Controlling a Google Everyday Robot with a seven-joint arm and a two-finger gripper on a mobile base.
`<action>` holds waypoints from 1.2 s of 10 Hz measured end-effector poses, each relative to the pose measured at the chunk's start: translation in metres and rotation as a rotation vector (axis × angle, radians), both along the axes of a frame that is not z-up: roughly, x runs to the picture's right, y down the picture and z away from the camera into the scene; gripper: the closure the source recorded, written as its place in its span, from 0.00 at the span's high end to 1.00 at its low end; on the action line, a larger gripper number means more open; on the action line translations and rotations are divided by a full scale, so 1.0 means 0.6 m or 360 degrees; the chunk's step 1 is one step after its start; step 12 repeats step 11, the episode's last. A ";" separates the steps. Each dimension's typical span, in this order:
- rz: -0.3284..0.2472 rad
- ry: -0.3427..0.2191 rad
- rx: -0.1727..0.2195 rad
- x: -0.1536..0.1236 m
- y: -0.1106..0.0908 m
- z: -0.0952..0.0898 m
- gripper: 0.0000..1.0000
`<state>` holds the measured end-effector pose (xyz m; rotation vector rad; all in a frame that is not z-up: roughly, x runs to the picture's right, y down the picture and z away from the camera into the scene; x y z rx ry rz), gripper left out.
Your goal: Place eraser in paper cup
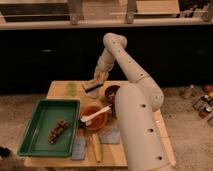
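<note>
My gripper hangs over the far middle of the wooden table, pointing down. It is opening to release the eraser, a flat tan and dark block roughly level. Just under it a pale shape, the paper cup, shows only in part behind the orange bowl's far rim. The eraser is a little above the cup's mouth.
A translucent pale green cup stands left of the gripper and a dark cup right of it. An orange bowl holds a white utensil. A green tray, blue-grey pads and a yellow object lie in front.
</note>
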<state>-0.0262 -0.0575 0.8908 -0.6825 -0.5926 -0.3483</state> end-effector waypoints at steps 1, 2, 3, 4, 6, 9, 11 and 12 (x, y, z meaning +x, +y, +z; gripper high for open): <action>0.0012 0.0001 -0.0011 0.004 0.000 0.002 0.57; 0.0021 0.0001 -0.0020 0.007 0.000 0.003 0.65; 0.0032 0.0001 -0.0028 0.012 0.000 0.004 0.76; 0.0038 -0.0002 -0.0038 0.014 0.001 0.006 0.80; 0.0040 -0.0012 -0.0052 0.012 0.003 0.007 0.80; 0.0049 -0.0027 -0.0064 0.017 0.002 0.006 0.80; 0.0062 -0.0043 -0.0062 0.018 0.000 0.005 0.80; 0.0062 -0.0043 -0.0062 0.018 0.000 0.005 0.80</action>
